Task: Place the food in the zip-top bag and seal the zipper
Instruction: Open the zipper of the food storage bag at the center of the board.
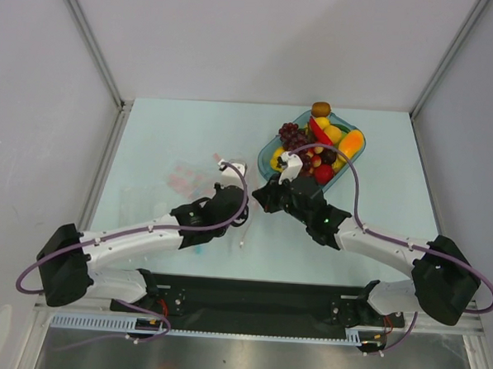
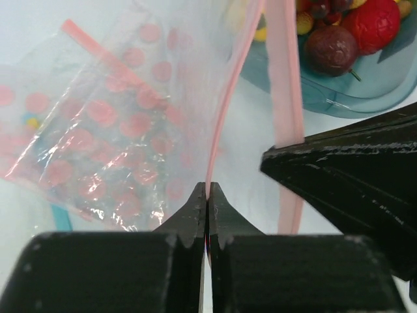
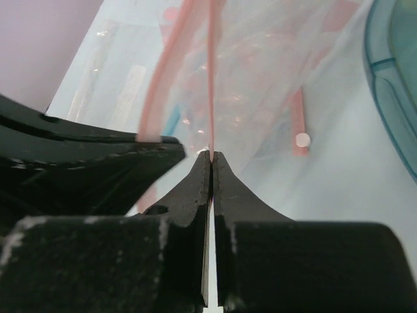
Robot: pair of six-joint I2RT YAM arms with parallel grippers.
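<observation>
The clear zip-top bag (image 2: 98, 124), printed with pink dots (image 1: 185, 181), lies on the table left of my grippers. Its mouth is pulled apart. My left gripper (image 2: 207, 192) is shut on one pink zipper strip (image 2: 225, 111). My right gripper (image 3: 212, 154) is shut on the other strip (image 3: 212, 78). In the top view both grippers meet tip to tip, left (image 1: 244, 207) and right (image 1: 261, 198). The food sits in the teal dish (image 1: 269, 144): grape bunch (image 1: 294, 137), yellow piece (image 1: 278, 158), red round fruit (image 1: 322, 173). The red fruit (image 2: 374, 23) shows in the left wrist view too.
The teal dish rim (image 3: 391, 98) is close on the right of my right gripper. A brown round fruit (image 1: 321, 109) sits at the dish's far edge. A thin blue strip (image 3: 171, 120) lies under the bag. White walls enclose the table (image 1: 376, 233).
</observation>
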